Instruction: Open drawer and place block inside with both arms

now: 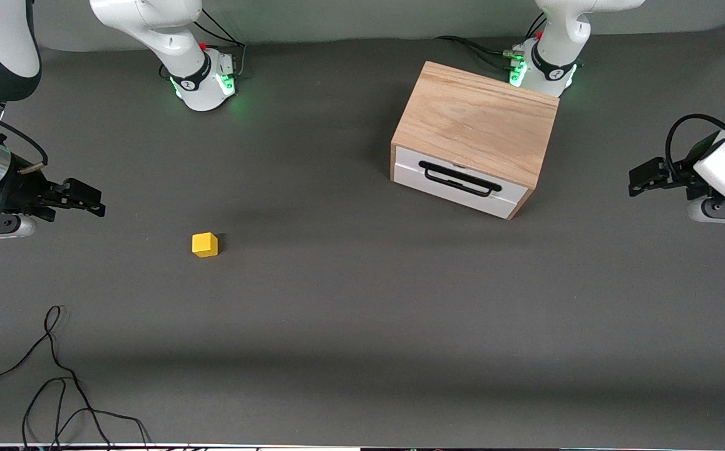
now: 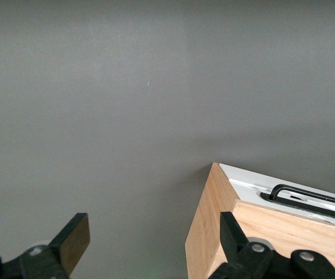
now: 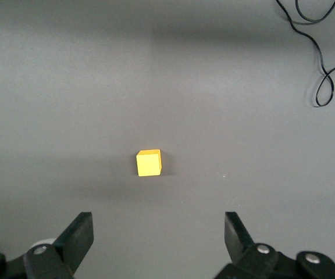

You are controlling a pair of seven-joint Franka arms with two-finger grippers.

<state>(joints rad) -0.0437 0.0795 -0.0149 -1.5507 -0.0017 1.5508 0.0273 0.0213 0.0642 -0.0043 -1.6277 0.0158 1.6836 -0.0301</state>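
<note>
Covering everything, grey table [image 1: 362, 326] felt

cabinet [image 1: 479, 119]: light oak, visible grain, matt
drawer [image 1: 459, 182] front: smooth white, slight sheen
handle [image 1: 459, 178]: black bar
block [image 1: 205, 244]: yellow, matt
surface [image 1: 362, 313]: grey, matt

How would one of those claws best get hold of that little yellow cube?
Probably from straight above, fingers closing on two opposite side faces. The block sits flat and alone on the table, its sides all free. The open right gripper is closest to it.
</note>
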